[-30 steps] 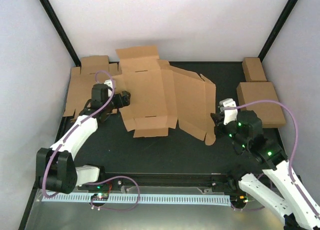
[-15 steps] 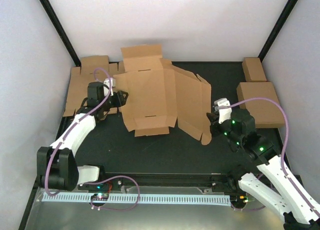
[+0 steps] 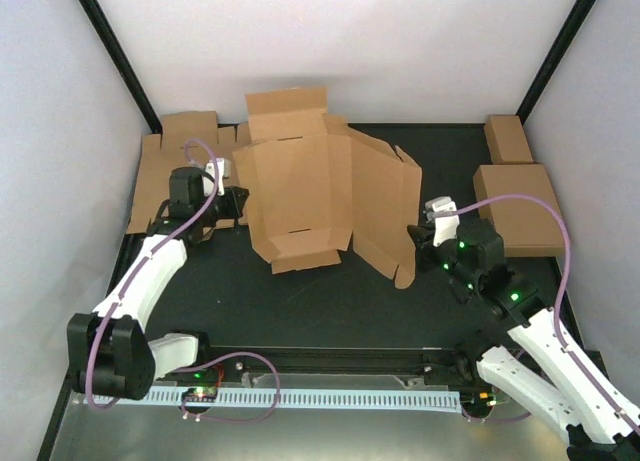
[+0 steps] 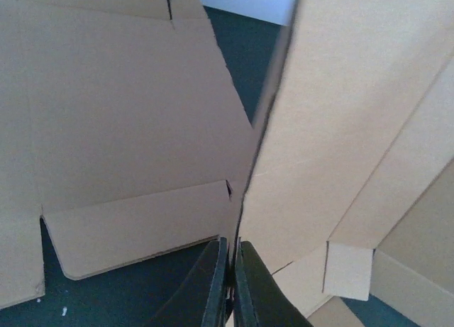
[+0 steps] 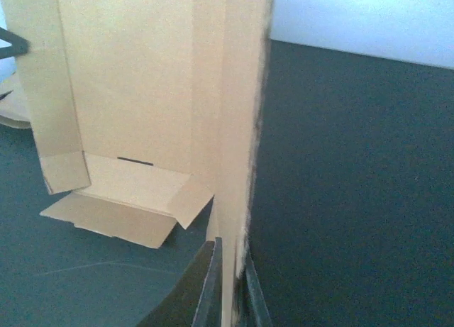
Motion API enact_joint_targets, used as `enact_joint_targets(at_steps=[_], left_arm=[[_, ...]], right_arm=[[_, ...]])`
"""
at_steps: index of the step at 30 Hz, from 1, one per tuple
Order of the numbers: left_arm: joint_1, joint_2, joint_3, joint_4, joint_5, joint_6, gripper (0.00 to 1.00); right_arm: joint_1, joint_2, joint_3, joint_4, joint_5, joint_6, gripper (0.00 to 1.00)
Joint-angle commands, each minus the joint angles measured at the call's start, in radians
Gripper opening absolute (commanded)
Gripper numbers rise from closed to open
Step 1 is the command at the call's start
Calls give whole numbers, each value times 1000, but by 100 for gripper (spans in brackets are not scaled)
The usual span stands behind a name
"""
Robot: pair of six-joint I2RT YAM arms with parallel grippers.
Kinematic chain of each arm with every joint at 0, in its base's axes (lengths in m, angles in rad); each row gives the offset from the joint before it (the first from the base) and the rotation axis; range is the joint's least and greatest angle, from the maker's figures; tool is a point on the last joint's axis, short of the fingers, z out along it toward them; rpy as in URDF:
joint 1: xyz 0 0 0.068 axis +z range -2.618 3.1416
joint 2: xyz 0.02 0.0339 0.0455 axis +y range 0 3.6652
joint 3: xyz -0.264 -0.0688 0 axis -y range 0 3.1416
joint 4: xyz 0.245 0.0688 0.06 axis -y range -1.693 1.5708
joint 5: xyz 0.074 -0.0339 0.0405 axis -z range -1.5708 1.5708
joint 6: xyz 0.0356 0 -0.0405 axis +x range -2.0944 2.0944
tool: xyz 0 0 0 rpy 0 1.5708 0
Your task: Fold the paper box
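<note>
The paper box point(image 3: 300, 186) is a brown die-cut cardboard sheet in the middle of the black mat, with its left and right sides lifted off the mat. My left gripper point(image 3: 236, 197) is shut on the sheet's left edge. In the left wrist view the thin cardboard edge point(image 4: 264, 114) runs up from between the left gripper's point(image 4: 231, 247) pressed fingers. My right gripper point(image 3: 416, 235) is shut on the right flap. In the right wrist view that flap point(image 5: 237, 114) stands upright from the right gripper's point(image 5: 233, 259) fingers.
Another flat cardboard sheet point(image 3: 165, 171) lies at the back left, partly under the box. A small oblong brown box point(image 3: 508, 138) and a larger flat one point(image 3: 520, 209) sit at the right edge. Black frame posts point(image 3: 115, 51) rise at both back corners.
My left gripper has closed on the sheet's left edge. My right gripper has moved left with the right flap, tilting it up, and the whole sheet has narrowed.
</note>
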Motion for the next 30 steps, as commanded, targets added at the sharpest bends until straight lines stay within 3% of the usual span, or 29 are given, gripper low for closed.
enact_joint_targets(at_steps=[1, 3, 5, 8, 10, 18, 25, 30], left_arm=[[4, -77, 93, -54, 32, 22, 2], [4, -91, 138, -112, 31, 28, 2], [3, -106, 184, -170, 30, 37, 1], [2, -148, 237, -237, 38, 55, 2], [-2, -176, 256, -258, 49, 67, 2], [-12, -242, 346, -417, 87, 85, 2], [-12, -301, 394, -484, 125, 132, 2], [-17, -353, 397, -468, 263, 177, 2]], right_arm=[[-3, -14, -32, 62, 48, 49, 15], [-3, -14, -31, 64, 81, 58, 20], [-3, -20, -25, 65, 127, 63, 37], [-3, -39, -12, 77, 175, 56, 71], [-3, -44, 9, 78, 198, 39, 77], [-3, 18, 161, -2, 288, 17, 84], [-3, 133, 272, 81, 119, -170, 83], [-3, 214, 374, 90, 51, -246, 82]])
